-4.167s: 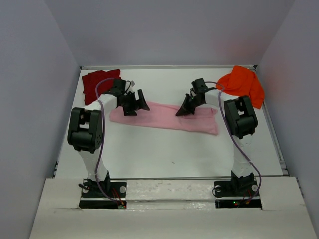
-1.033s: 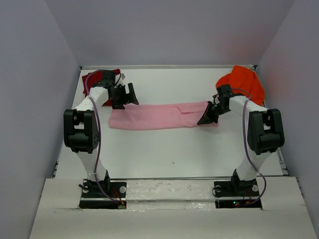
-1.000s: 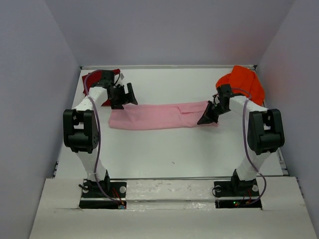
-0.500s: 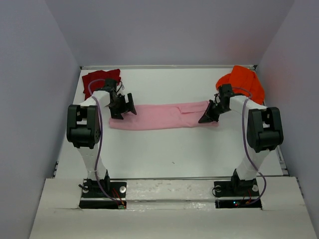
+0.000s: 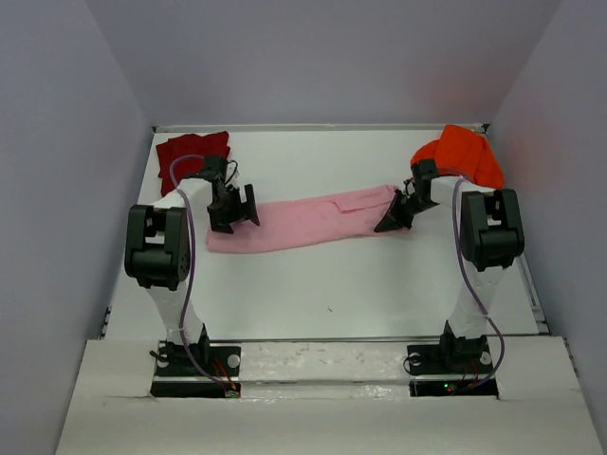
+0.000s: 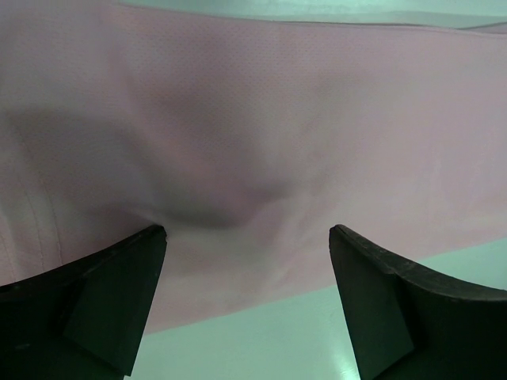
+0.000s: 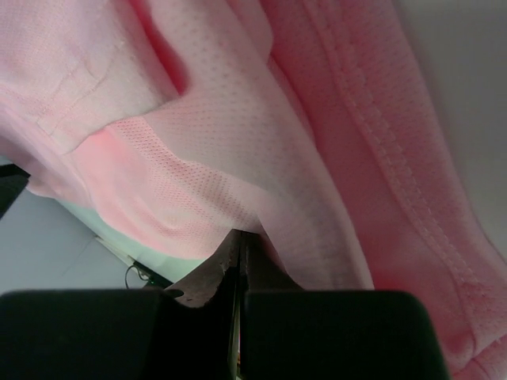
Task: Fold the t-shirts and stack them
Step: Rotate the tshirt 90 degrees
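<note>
We see the light pink cloth t-shirt [image 5: 303,220] lying as a long, narrow band across the middle of the white table [image 5: 322,294], its right end angled a little toward the far side. At that end the right gripper [image 5: 391,220] has its jaws pressed together on a fold of the fabric; in the right wrist view the light pink cloth t-shirt [image 7: 238,142] bunches in ridges and seams right at the tip of the right gripper [image 7: 238,237]. Over the other end the left gripper [image 5: 237,209] stands with its jaws spread wide. From the left wrist we look down on the light pink cloth t-shirt [image 6: 261,119], smooth apart from a shallow dimple, between the two fingers of the left gripper [image 6: 245,233]; whether they touch the cloth we cannot tell.

The dark red cloth t-shirt [image 5: 185,152] lies crumpled in the far left corner, near the left arm. The bright orange cloth t-shirt [image 5: 465,156] is heaped in the far right corner, just beside the right arm's wrist.
</note>
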Available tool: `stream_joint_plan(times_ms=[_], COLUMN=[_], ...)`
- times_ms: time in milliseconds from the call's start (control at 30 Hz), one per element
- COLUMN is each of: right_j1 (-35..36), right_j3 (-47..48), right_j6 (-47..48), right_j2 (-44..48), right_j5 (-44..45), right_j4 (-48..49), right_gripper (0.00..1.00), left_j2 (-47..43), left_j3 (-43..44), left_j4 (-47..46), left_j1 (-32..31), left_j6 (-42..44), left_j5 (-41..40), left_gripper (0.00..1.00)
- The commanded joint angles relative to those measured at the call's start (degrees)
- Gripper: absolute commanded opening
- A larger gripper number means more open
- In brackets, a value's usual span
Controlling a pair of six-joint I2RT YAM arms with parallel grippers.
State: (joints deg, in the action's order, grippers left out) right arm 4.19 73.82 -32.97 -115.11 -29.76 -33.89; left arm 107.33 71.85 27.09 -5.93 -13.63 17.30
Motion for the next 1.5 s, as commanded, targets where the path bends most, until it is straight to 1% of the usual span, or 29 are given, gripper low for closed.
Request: stream_joint_plan(times_ms=[0, 167, 233, 300, 467, 567, 600, 700, 767, 800, 833, 933, 967, 1033, 1133, 1200, 1233, 1300, 1367, 1467], right_j1=[-0.05, -0.05, -0.05, -0.05, -0.05, -0.05, -0.05, -0.05, -0.05, -0.05, -0.05, -0.05, -0.05, 0.47, 1.26, 3.36, 5.72, 6.27, 6.98, 6.98], right_j3=[2.81, 5.54, 7.03, 9.84, 16.87, 22.75, 24.51, 34.68, 38.75, 40.77, 44.88, 51.66, 55.51, 58.35, 59.6, 59.25, 58.11, 57.75, 57.05, 55.64], right_j6=[1.33, 1.59, 1.94, 2.21, 2.38, 2.74, 2.91, 3.7, 3.88, 3.97, 4.23, 4.84, 4.93, 5.37, 5.55, 5.64, 6.16, 6.16, 5.55, 5.02], right_j2=[-3.36, -5.12, -6.79, -8.19, -14.07, -17.24, -19.69, -24.88, -27.09, -28.05, -30.07, -33.24, -35.25, -37.37, -37.64, -37.38, -36.77, -36.59, -36.33, -35.45], right_j5=[3.22, 2.34, 1.99, 1.11, -0.04, -0.47, -1.09, -2.23, -2.32, -2.41, -2.5, -2.85, -3.37, -5.39, -8.03, -9.0, -9.78, -9.79, -9.44, -9.53], right_j4=[2.51, 2.25, 1.72, 1.02, -0.3, -1.7, -2.23, -6.08, -7.85, -8.64, -10.22, -13.83, -14.53, -15.5, -14.19, -13.31, -11.05, -10.67, -10.15, -8.83], right_gripper=[0.0, 0.0, 0.0, 0.0, 0.0, 0.0, 0.0, 0.0, 0.0, 0.0, 0.0, 0.0, 0.0, 0.0, 0.0, 0.0, 0.0, 0.0, 0.0, 0.0], left_j2=[-3.0, -5.46, -6.16, -7.48, -10.9, -12.58, -13.89, -16.27, -17.58, -17.85, -18.29, -19.35, -19.52, -19.35, -18.04, -16.72, -15.06, -13.91, -12.68, -12.41], left_j3=[-5.48, -9.97, -12.34, -14.45, -16.13, -16.05, -15.96, -15.78, -15.69, -15.69, -15.69, -15.34, -15.08, -13.86, -11.83, -11.3, -11.12, -10.77, -7.88, -2.61], left_j4=[6.31, 6.83, 6.92, 6.66, 7.62, 9.2, 9.9, 11.57, 12.19, 12.72, 12.98, 13.34, 13.34, 13.6, 13.86, 13.6, 11.51, 10.97, 11.75, 15.87], left_j1=[-2.5, -3.73, -4.52, -6.19, -10.84, -13.66, -14.97, -17.34, -18.58, -19.2, -20.25, -22.18, -23.84, -25.78, -30.09, -32.89, -35.78, -36.42, -37.66, -37.57], left_j6=[-0.78, -2.45, -3.25, -4.56, -7.55, -8.78, -9.65, -11.15, -11.86, -12.12, -12.73, -14.14, -15.1, -16.6, -18.01, -19.24, -20.98, -21.35, -21.35, -19.78], left_j5=[-4.12, -3.85, -2.54, -1.4, -0.95, -0.69, -0.51, -0.34, -0.25, -0.16, 0.1, 0.8, 1.07, 1.51, 1.86, 1.95, 2.82, 2.65, 1.43, -2.87], left_gripper=[0.99, 0.99, 0.99, 0.99, 0.99, 0.99, 0.99, 0.99, 0.99, 0.99, 0.99, 0.99, 0.99, 0.99, 0.99, 0.99, 0.99, 0.99, 0.99, 0.99])
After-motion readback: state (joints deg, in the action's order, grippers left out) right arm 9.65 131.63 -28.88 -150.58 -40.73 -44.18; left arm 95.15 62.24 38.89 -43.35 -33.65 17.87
